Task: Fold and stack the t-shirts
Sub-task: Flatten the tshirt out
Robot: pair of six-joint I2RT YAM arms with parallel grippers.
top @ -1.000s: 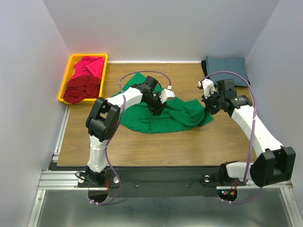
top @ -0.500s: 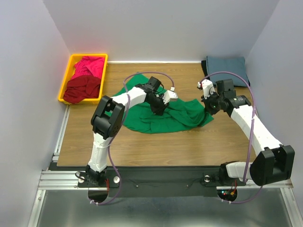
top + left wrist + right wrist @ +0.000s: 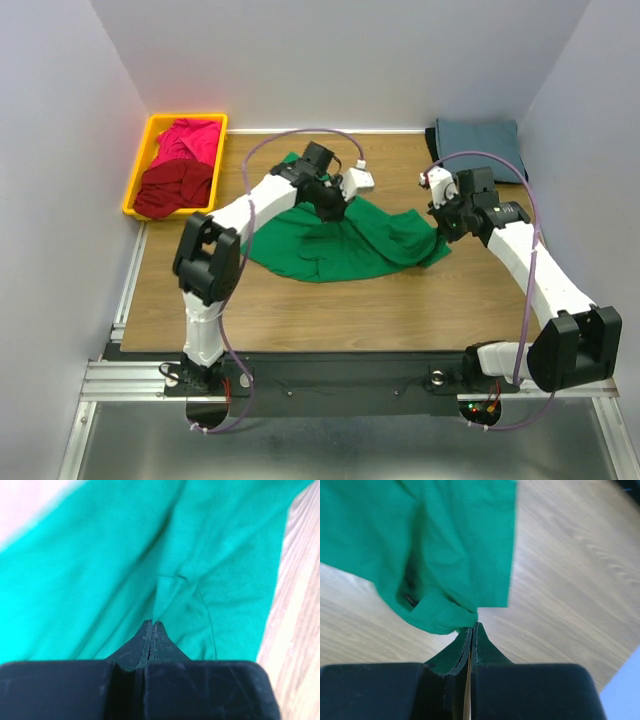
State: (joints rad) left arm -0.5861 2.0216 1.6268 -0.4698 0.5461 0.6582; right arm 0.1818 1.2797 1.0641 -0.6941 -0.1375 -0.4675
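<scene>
The green t-shirt point(image 3: 335, 245) was spread, rumpled and unfolded, over the middle of the worktop point(image 3: 400, 300). Its long axis was laid across from left to right, with one lobe reaching toward the far edge on the left side. Collar and hem could not be told apart, so which way it pointed could not be said. A raised ridge of cloth near its far middle was pinched by the left hand point(image 3: 151, 624), whose fingers were pressed together on a small fold. Its right end was gripped by the right hand point(image 3: 474, 625), also pressed together, with a bunched edge of cloth drawn up between the fingers above bare wood.

At the far left corner a yellow bin point(image 3: 150, 135) was seen. The magenta t-shirt point(image 3: 190, 138) was heaped at its far end and the dark red t-shirt point(image 3: 175, 188) at its near end, partly spilling over the rim. At the far right corner the slate blue-grey t-shirt point(image 3: 478, 135) was lying folded flat, well apart from the green one.
</scene>
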